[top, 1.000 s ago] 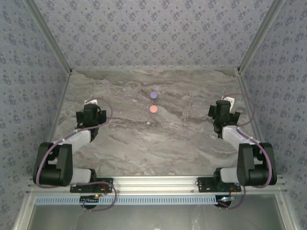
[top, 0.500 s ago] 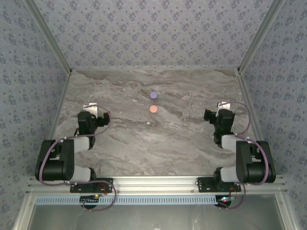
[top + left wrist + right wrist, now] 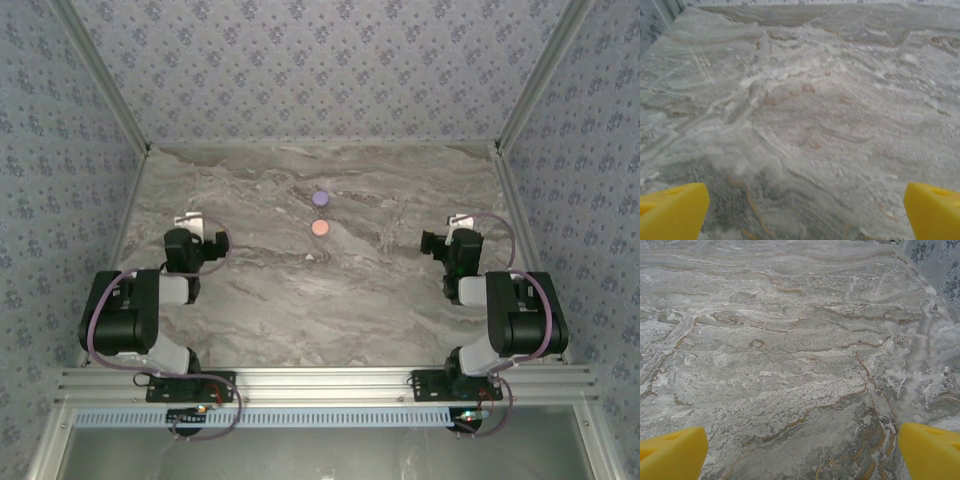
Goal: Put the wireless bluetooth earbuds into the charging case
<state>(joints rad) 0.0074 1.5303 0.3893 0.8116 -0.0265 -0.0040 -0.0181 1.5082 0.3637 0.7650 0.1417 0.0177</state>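
Left arm: the left end effector (image 3: 189, 236) sits over the left part of the desk (image 3: 330, 310), well apart from the cases. In the left wrist view the left end effector (image 3: 802, 212) has its yellow fingertips (image 3: 671, 210) at opposite lower corners, spread wide, with bare marbled surface between them. Against a second ago, the elbow has moved forward, away from the base, while the tip has barely shifted.

Centre: the lilac case (image 3: 320, 199) lies farther back and the pink case (image 3: 320, 228) just nearer. They are apart, both flat, and neither has moved. A pale speck (image 3: 313, 257) lies near the pink case on its near side. Whether it is an earbud is too small to tell.

Right arm: the right end effector (image 3: 455, 242) is over the right part of the desk and has drawn slightly left. Its elbow has moved forward likewise. In the right wrist view the right end effector (image 3: 801, 452) is spread wide and holds nothing.
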